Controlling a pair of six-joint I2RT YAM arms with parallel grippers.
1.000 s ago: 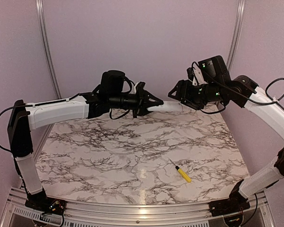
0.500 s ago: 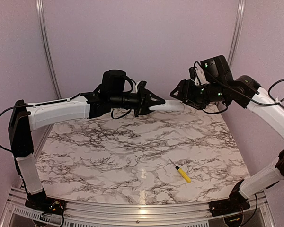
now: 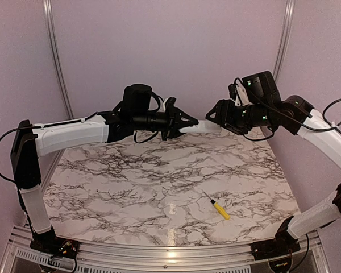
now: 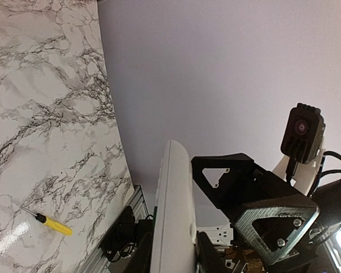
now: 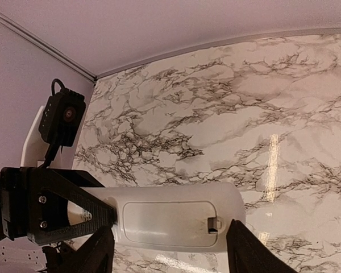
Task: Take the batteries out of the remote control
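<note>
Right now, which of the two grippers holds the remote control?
The left gripper: it is shut on the remote control; the right gripper stands open.

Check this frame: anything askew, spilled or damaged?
Nothing stands out. The left gripper holds the remote control roughly level above the table, battery cover shut and intact; the right gripper is open at its free end. The screwdriver lies alone on the table, untouched.

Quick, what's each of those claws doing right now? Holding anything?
Left tool: closed on the remote control, holding it up in the air.
Right tool: open beside the remote control's free end, gripping nothing.
</note>
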